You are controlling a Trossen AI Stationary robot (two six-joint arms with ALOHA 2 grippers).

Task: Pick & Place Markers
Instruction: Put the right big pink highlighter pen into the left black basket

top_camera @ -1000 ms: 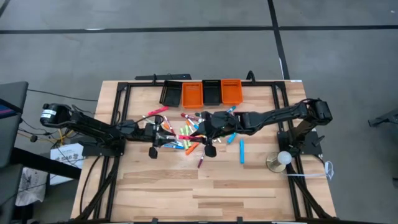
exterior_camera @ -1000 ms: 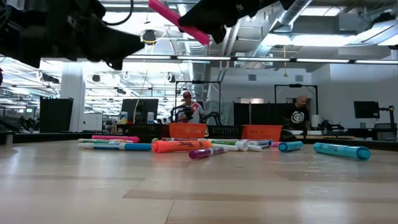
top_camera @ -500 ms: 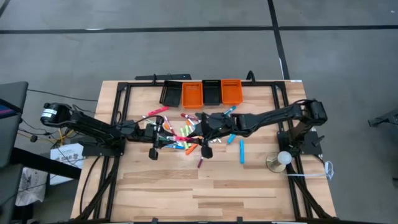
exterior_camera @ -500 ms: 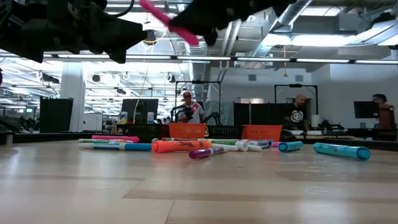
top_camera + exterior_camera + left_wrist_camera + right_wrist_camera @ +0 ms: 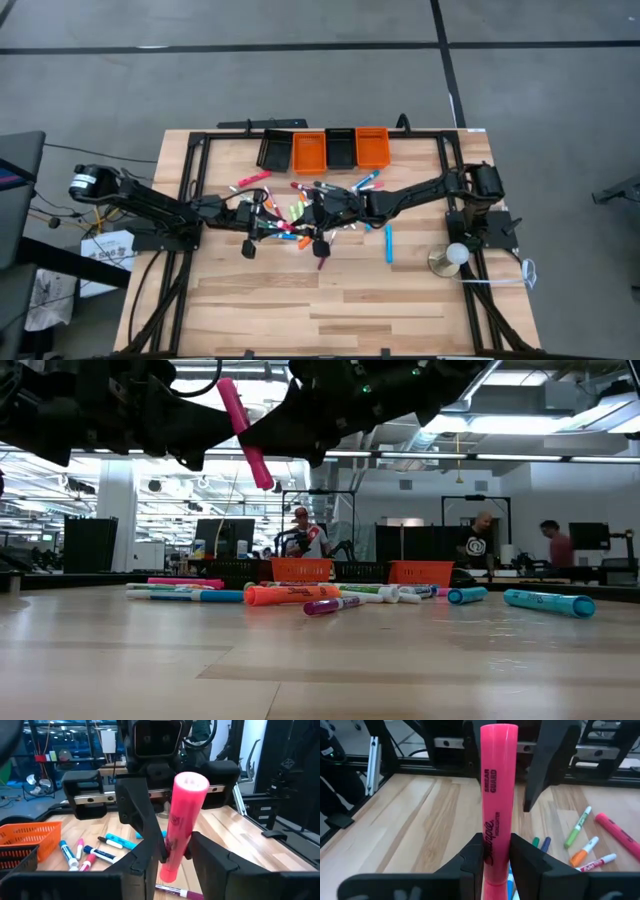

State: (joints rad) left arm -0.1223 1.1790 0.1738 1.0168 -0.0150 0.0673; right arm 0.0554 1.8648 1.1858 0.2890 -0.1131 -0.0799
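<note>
Right wrist view logged first. Found right hand [image 5: 497,857] clamped on the lower barrel of the pink highlighter [image 5: 498,795], held up off the desk [image 5: 410,820]. Found left hand [image 5: 175,857] facing it nose to nose, fingers [image 5: 547,765] apart and straddling the highlighter's free end. No closed grip there, as far as can be seen. Judged as a hand-to-hand transfer in mid air, not yet completed.

For doing the step well:
- Centre the barrel between the left pads before closing, so as not to push it sideways out of the right hand's hold.
- Close across the straight part of the barrel, just beyond the right hand's fingertips, not on the very end.
- Loosen the right hand only once the left is firmly on.
- Draw the hands apart along the barrel's axis, without twisting.

Materials noted:
- Highlighter: round, straight-sided cylinder, smooth glossy plastic, flat end, black printed lettering. Likely slippery, and liable to pivot under a light pinch.
- Below both hands: loose markers [image 5: 292,595] scattered flat, thin capped sticks in blue, green, orange and pink. Likely to roll if nudged.
- Desk: pale wood planks with visible grain.
- Beyond both hands: row of orange and black bins [image 5: 325,150], rectangular.
</note>
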